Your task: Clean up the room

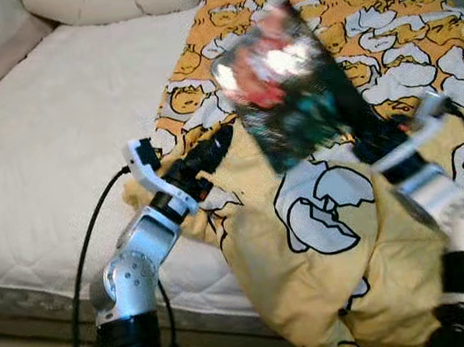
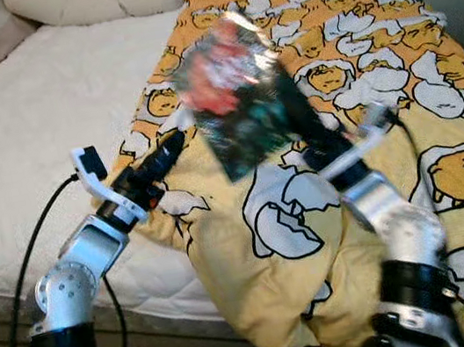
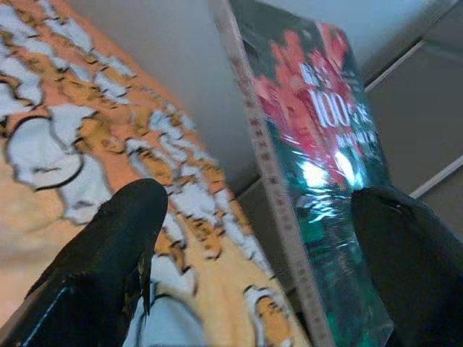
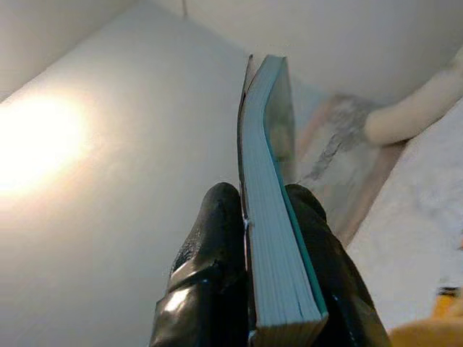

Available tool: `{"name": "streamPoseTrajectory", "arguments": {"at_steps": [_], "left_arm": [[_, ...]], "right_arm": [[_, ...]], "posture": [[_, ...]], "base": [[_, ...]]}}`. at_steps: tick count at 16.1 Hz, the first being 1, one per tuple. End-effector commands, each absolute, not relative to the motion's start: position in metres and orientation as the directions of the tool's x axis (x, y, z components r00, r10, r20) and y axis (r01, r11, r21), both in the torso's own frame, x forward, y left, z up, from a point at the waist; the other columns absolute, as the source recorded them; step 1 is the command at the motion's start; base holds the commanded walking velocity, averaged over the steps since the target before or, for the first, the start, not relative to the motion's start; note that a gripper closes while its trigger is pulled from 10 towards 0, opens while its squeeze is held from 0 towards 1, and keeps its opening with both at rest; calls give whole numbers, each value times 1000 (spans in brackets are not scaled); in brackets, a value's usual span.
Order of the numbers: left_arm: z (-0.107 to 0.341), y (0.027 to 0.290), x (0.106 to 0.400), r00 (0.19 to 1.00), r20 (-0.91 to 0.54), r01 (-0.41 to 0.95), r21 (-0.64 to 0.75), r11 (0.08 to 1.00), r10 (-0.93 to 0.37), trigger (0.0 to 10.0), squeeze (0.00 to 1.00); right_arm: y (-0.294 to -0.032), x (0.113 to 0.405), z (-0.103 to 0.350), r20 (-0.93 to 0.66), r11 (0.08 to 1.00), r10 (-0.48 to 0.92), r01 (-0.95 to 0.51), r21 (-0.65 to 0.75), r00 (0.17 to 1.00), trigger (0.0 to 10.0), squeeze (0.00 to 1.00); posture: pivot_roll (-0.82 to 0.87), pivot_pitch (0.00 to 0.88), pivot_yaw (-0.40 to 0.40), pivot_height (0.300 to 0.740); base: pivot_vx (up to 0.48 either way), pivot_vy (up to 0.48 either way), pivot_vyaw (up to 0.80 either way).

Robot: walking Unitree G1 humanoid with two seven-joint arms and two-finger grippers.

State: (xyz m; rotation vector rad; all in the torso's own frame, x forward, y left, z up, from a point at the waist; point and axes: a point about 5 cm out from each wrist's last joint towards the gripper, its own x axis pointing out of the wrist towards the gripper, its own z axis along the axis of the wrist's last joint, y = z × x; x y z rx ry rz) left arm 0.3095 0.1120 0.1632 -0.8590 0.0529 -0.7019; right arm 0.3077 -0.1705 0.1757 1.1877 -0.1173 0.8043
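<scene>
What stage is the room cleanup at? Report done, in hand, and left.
Done: nothing visibly put away yet. In hand: the right gripper is clamped on a book, lifted above the bed; the left gripper is open beside it. Left: the book needs a place, and the yellow egg-print blanket lies rumpled, spilling over the mattress edge.

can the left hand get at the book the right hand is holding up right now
Probably yes. The left hand is open beside the book, which the right hand pinches above the blanket; nothing sits between them.
</scene>
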Motion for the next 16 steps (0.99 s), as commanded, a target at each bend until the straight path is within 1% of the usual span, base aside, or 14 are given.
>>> {"name": "streamPoseTrajectory", "arguments": {"at_steps": [1, 2, 3, 4, 6, 7, 8, 9, 10, 12, 14, 15, 16], "left_arm": [[167, 113, 311, 767, 247, 561, -706, 432, -592, 10000, 424], [169, 110, 312, 747, 269, 581, -709, 400, -608, 10000, 0], [169, 110, 312, 747, 269, 581, -709, 400, -608, 10000, 0], [172, 107, 312, 709, 309, 606, -726, 324, -634, 10000, 0], [176, 104, 307, 643, 358, 649, -724, 232, -677, 10000, 0], [179, 102, 302, 593, 383, 676, -715, 180, -708, 10000, 0], [179, 100, 300, 571, 388, 687, -708, 162, -723, 5451, 0], [179, 100, 300, 571, 386, 687, -708, 164, -725, 0, 0], [179, 100, 300, 571, 386, 687, -708, 164, -725, 0, 0], [182, 102, 300, 566, 424, 697, -704, 136, -706, 0, 0], [186, 104, 299, 545, 463, 712, -696, 94, -699, 0, 0], [189, 107, 298, 522, 481, 724, -687, 67, -705, 0, 0], [189, 108, 297, 510, 483, 729, -682, 59, -712, 0, 0]], "right_arm": [[-165, 308, 193, 537, 108, 509, -668, 736, 673, 0, 0], [-157, 307, 198, 550, 77, 522, -678, 731, 652, 0, 0], [-157, 307, 198, 550, 77, 522, -678, 731, 652, 0, 0], [-148, 305, 199, 563, 35, 538, -684, 729, 627, 0, 0], [-142, 303, 197, 559, 14, 548, -674, 738, 623, 0, 0], [-137, 302, 196, 559, -3, 555, -671, 742, 616, 0, 0], [-133, 301, 196, 559, -13, 567, -672, 740, 605, 0, 0], [-131, 300, 196, 558, -19, 572, -671, 741, 601, 0, 0], [-131, 300, 196, 558, -19, 572, -671, 741, 601, 0, 0], [-125, 300, 194, 541, -26, 597, -659, 752, 593, 0, 0], [-124, 301, 194, 533, -26, 603, -654, 756, 594, 0, 0], [-124, 301, 194, 532, -26, 603, -652, 758, 594, 0, 0], [-125, 302, 195, 533, -27, 603, -652, 757, 594, 0, 0]], "posture": [[15, 0, 40, 740], [16, 0, 39, 740], [16, 0, 39, 740], [12, 0, 41, 740], [10, 0, 42, 740], [8, 0, 43, 740], [8, 0, 43, 740], [7, 0, 44, 740], [7, 0, 44, 740], [10, 0, 37, 740], [12, 0, 34, 740], [15, 0, 32, 740], [16, 0, 32, 740]], "base": [[0, 0, 0], [0, 0, 0], [0, 0, 0], [0, 0, 0], [0, 0, 0], [0, 0, 0], [0, 0, 0], [0, 0, 0], [0, 0, 0], [0, 0, 0], [0, 0, 0], [0, 0, 0], [0, 0, 0]]}}
